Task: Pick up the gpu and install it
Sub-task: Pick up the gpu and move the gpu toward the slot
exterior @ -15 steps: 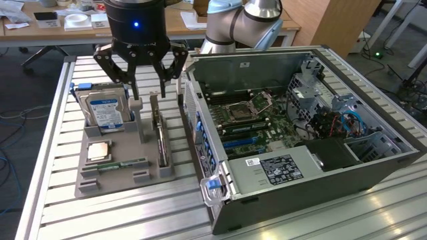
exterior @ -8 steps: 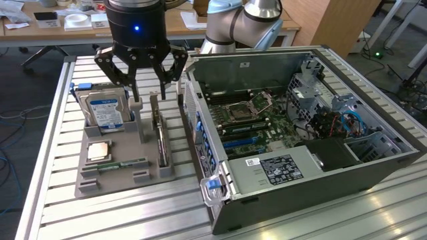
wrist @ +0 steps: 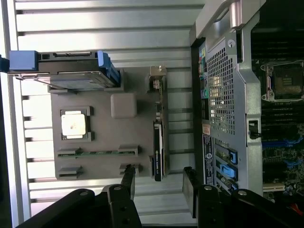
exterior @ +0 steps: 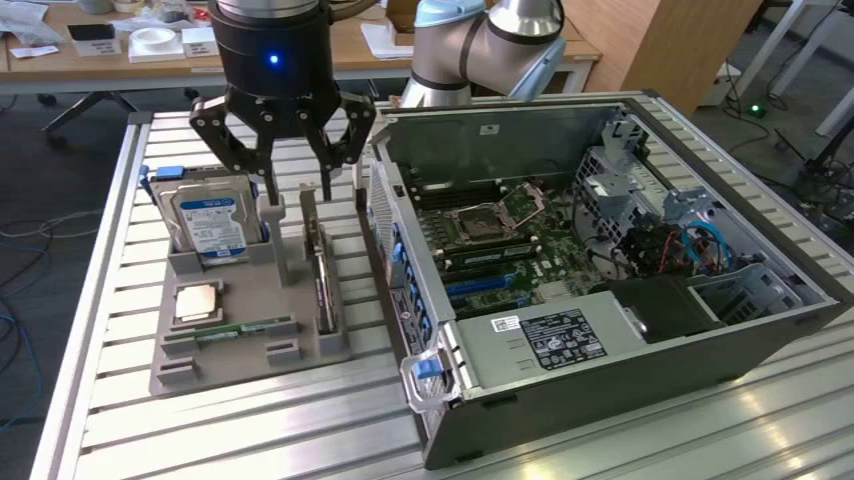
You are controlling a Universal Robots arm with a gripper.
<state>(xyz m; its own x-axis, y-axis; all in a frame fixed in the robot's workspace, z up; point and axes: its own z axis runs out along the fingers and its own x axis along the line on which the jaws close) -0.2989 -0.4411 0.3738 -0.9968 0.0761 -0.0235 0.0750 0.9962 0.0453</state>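
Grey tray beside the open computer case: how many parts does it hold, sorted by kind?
Silver hard drive with blue-white label: 1
Square pale metal processor chip: 1
Narrow green memory stick: 1
Thin green-and-black graphics card standing on edge: 1
Total: 4

I see a ribbed metal table (exterior: 107,420) catching soft glare near its corner at the exterior view's lower right. Past its far edge stands a wooden desk (exterior: 80,68) strewn with papers (exterior: 30,38) and white boxes (exterior: 156,42). A wooden cabinet (exterior: 681,50) rises beyond the far corner at the exterior view's right. The floor (exterior: 54,170) is dark grey, with loose cables (exterior: 27,225) off the table's edge at the exterior view's left and a small green light (exterior: 755,107) glowing on the opposite side.
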